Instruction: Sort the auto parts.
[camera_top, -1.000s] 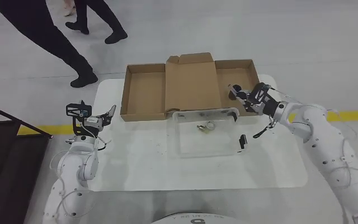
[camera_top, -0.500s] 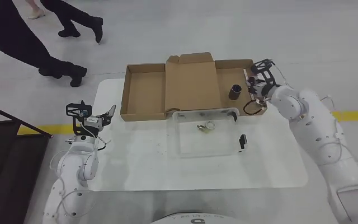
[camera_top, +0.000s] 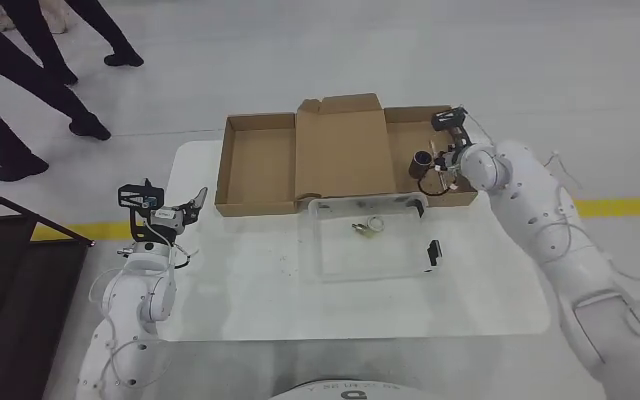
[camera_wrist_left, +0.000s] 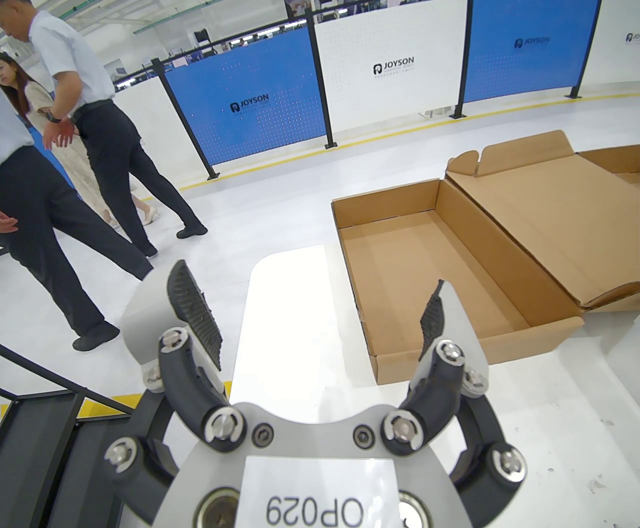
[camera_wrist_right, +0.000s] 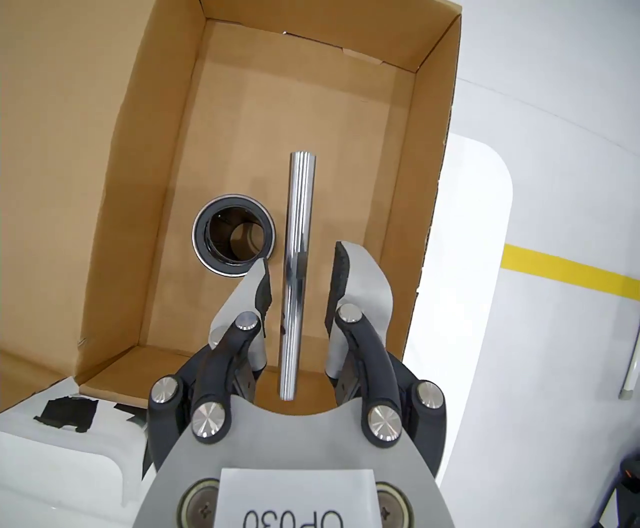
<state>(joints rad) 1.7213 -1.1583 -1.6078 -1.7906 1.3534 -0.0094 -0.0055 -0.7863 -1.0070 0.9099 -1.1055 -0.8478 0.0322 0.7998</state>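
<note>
The rod (camera_wrist_right: 300, 200) lies in the box's (camera_wrist_right: 434, 150) right compartment, between the right gripper's (camera_wrist_right: 300, 262) parted fingers (camera_wrist_right: 345, 272), touching neither. A black sleeve (camera_wrist_right: 233, 241) stands just left of it. The left gripper (camera_wrist_left: 310, 305) hangs spread wide over the table's (camera_wrist_left: 285, 280) left edge.

left gripper (camera_wrist_left: 320, 320) open, cardboard box (camera_wrist_left: 440, 280) beside; white table (camera_wrist_left: 290, 320)

A bright steel rod (camera_wrist_right: 297, 270) ran lengthwise between the parted fingers of the right pincer (camera_wrist_right: 300, 257), touching neither. A short black sleeve (camera_wrist_right: 233, 241), metal-rimmed, stood upright, open end up, just beside one fingertip, apart from the rod. A small metal piece (camera_top: 366, 227) lay in the clear tray (camera_top: 340, 252), well apart from the pincer.
</note>
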